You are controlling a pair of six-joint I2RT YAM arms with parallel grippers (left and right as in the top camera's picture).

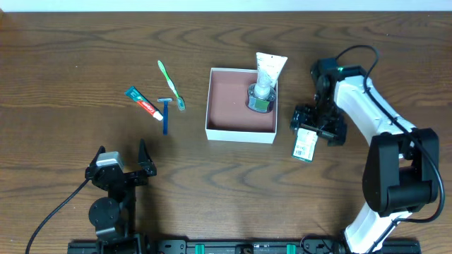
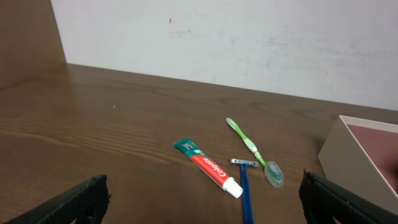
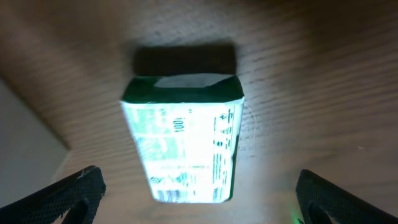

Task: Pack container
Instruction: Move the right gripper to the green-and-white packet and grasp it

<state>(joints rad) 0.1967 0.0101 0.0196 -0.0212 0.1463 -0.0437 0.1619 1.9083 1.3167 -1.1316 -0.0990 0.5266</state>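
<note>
Container (image 1: 229,106) left of right gripper (image 1: 318,127) | jaws spread above green packet (image 1: 305,144)

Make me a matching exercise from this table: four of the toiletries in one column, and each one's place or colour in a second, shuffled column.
Things
1. toothbrush
2. razor
3. white tube
4. green-and-white packet

Place or colour
A. inside the container
B. blue handle, beside the toothpaste
C. on the table under the open right hand
D. light green, left of the container

Pairs: 1-D, 2-B, 3-A, 4-C
</note>
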